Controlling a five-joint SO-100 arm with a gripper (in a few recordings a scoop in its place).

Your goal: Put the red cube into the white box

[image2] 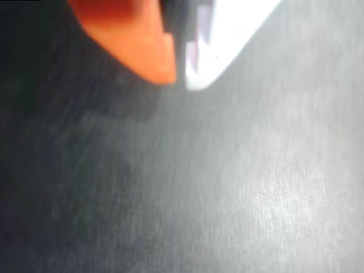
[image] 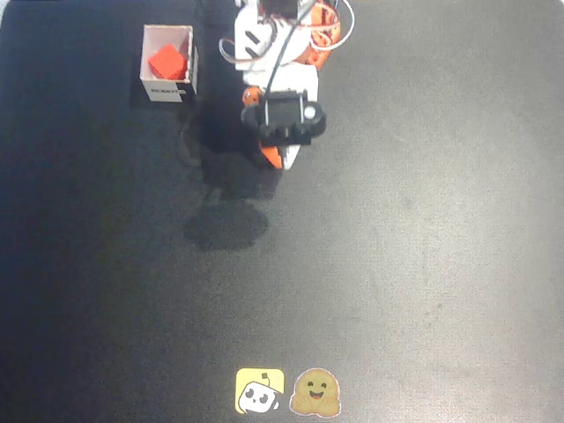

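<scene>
Cube (image: 166, 63) sits inside the box (image: 152, 88) at top left of overhead view, gripper (image2: 180, 77) apart over bare mat (image: 397, 264), fingers together, holding nothing.

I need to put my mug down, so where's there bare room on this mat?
Most of the black mat is bare: the whole right side, the centre, and the left below the white box, which holds the red cube. It is crowded top centre around the arm and gripper. Two stickers sit at the bottom edge.
</scene>
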